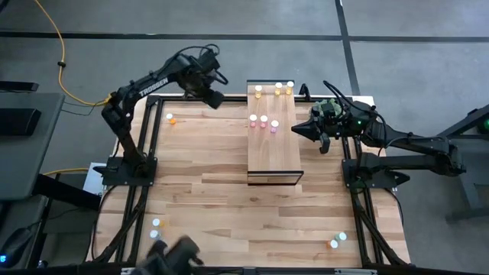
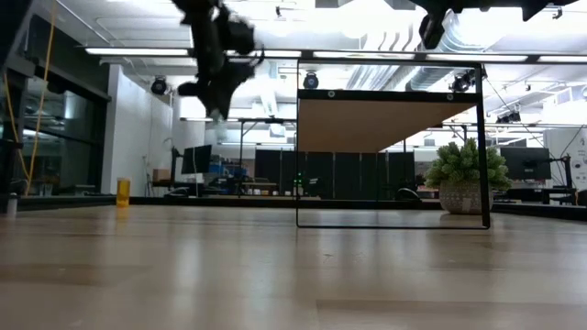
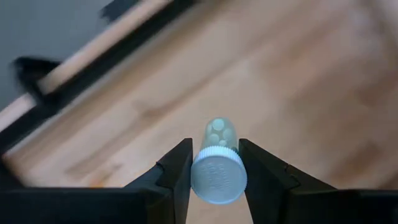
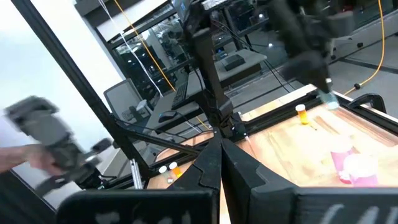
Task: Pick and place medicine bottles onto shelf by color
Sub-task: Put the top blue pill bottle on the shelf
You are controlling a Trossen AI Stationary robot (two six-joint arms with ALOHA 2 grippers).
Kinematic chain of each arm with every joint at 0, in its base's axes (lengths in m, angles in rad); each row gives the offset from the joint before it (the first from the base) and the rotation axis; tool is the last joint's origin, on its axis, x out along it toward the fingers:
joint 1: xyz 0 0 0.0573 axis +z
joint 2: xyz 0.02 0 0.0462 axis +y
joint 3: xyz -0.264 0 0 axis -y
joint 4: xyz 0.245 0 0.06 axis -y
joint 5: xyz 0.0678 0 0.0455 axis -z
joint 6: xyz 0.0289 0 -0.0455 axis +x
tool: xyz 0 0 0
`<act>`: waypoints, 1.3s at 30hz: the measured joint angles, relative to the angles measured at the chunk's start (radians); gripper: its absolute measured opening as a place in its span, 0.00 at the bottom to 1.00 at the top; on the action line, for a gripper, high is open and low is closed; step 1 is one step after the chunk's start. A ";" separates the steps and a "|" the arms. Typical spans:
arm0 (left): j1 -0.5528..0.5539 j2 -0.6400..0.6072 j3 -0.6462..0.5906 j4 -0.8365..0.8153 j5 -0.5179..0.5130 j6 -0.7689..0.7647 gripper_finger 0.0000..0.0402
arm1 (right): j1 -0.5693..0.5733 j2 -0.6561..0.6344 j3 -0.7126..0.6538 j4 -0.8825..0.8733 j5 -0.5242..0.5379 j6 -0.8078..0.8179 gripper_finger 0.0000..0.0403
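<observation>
Left gripper [image 3: 214, 171] jaws clamp a pale blue-green bottle [image 3: 217, 163]; right gripper [image 4: 221, 163] jaws closed, empty.

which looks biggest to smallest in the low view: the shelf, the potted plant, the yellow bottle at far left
1. The shelf, by far the widest and tallest.
2. The potted plant, which sits on the table beside the shelf.
3. The yellow bottle, a tiny upright cylinder on the tabletop.
</observation>
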 joint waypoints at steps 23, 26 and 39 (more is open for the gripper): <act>-0.681 0.009 0.325 -0.045 0.011 -0.010 0.28 | 0.000 0.000 0.000 0.256 0.000 -0.007 0.00; -0.679 0.119 0.473 -0.105 -0.029 0.052 0.28 | 0.000 -0.001 0.000 0.384 -0.001 0.001 0.00; -0.665 0.373 0.639 -0.181 -0.177 0.267 0.28 | 0.000 -0.002 0.000 0.549 -0.003 0.020 0.00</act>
